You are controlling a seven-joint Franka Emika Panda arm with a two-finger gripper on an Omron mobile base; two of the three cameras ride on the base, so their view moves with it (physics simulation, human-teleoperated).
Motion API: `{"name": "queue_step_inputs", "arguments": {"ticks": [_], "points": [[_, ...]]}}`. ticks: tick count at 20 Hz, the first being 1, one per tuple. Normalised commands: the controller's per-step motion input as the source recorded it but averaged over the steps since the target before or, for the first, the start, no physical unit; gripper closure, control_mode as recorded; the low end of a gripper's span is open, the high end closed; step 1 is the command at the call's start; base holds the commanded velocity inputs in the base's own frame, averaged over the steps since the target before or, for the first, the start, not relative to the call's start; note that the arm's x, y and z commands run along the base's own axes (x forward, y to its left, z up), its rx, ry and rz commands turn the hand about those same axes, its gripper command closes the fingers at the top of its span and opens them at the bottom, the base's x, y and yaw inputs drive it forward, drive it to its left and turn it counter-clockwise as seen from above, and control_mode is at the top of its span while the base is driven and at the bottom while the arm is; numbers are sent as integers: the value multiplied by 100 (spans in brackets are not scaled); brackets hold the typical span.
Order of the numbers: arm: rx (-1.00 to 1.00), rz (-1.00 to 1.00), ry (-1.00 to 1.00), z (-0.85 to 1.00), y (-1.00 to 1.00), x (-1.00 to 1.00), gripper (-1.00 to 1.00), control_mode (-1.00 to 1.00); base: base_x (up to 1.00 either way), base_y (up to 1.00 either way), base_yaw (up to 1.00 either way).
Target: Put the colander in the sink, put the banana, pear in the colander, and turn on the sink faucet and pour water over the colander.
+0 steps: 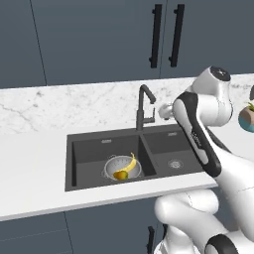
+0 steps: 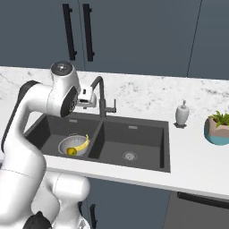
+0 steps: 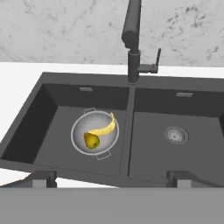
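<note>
Now, gripper: released, empty, above sink.
Faucet lever: stiff, slim, likely slippery; push sideways at tip.
Colander: holds banana, pear.

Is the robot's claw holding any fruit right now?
No, nothing is held. The open gripper hangs above the dark sink; the curved yellow banana lies in the round metal colander.
</note>
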Motion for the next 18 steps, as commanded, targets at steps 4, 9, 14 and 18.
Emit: {"name": "queue_step_inputs", "arguments": {"ticks": [4, 9, 14, 18], "points": [[0, -12, 5, 3, 1, 30, -100, -100, 0, 0, 0], [-1, -14, -1, 0, 0, 29, -100, -100, 0, 0, 0], [0, -11, 0, 0, 0, 55, -100, -100, 0, 0, 0], [0, -7, 0, 0, 0, 61, -100, -100, 0, 0, 0]]}}
